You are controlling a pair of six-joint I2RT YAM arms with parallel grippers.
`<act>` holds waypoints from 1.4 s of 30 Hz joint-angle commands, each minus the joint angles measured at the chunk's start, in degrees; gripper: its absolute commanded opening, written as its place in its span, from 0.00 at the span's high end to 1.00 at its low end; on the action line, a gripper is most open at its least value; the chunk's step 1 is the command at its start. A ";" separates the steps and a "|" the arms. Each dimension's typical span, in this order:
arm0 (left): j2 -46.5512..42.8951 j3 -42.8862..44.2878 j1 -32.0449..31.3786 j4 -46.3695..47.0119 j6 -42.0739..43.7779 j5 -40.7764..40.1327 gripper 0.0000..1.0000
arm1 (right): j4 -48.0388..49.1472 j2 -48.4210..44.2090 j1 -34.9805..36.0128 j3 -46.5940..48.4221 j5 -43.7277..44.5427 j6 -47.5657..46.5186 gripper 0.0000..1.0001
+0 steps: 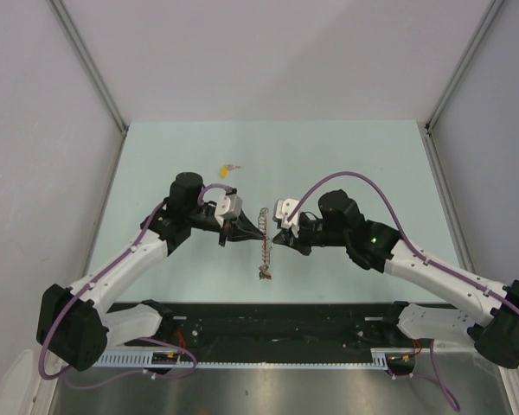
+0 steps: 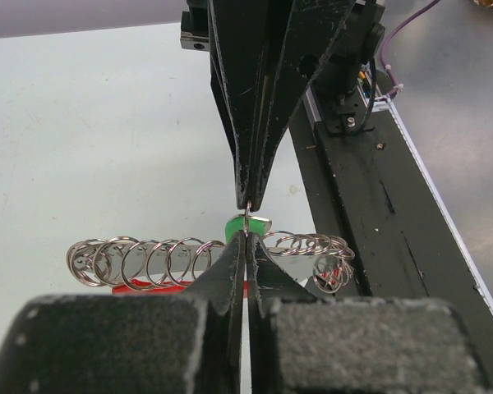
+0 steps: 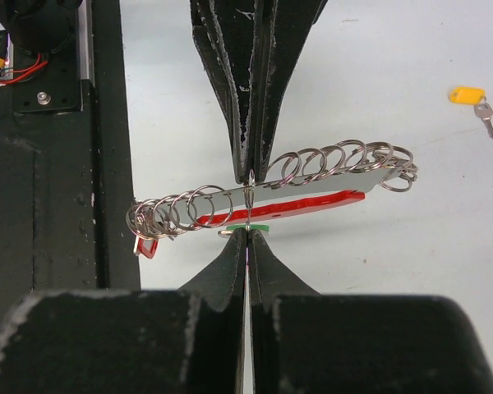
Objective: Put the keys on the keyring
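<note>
While the two arms are leaning in toward mid-table, the left gripper (image 2: pixel 246 240) and right gripper (image 3: pixel 247 235) are meeting tip to tip, nose to nose. Both are showing jaws pressed together, with no gap in either wrist view. One thin wire ring is standing edge-on between the two sets of tips and touching both. Cannot tell which gripper is actually pinching it.

The keyring (image 1: pixel 264 246) is stretching out near the centre of the table (image 1: pixel 346 156), directly at the meeting point, running toward and away from the arm bases. Its chain of wire rings (image 3: pixel 329 158) is sitting alongside the red band (image 3: pixel 304 203). A red tag (image 3: pixel 146 246) is sitting at the end nearer the bases.

The green key (image 2: pixel 251 223) is showing only its plastic head, just beside the fingertips and against the chain, with the blade hidden. The yellow key (image 3: pixel 468 97) is lying flat on the table, well apart from the keyring on the far side, with neither gripper touching it.
</note>
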 commanded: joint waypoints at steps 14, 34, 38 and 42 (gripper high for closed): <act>-0.48 2.72 -0.25 -2.90 2.12 5.93 1.00 | 2.42 -1.46 -0.01 2.46 -2.80 0.11 1.00; -0.04 2.98 -1.13 -3.60 2.21 5.84 1.00 | 4.18 -0.58 0.61 2.99 -4.64 -0.42 1.00; 0.05 3.07 -1.56 -3.69 2.03 5.67 0.99 | 5.14 -0.32 0.78 2.99 -4.12 -0.15 1.00; 0.14 3.07 -2.09 -4.04 2.03 5.05 1.00 | 5.93 -0.05 1.05 3.16 -3.59 0.11 1.00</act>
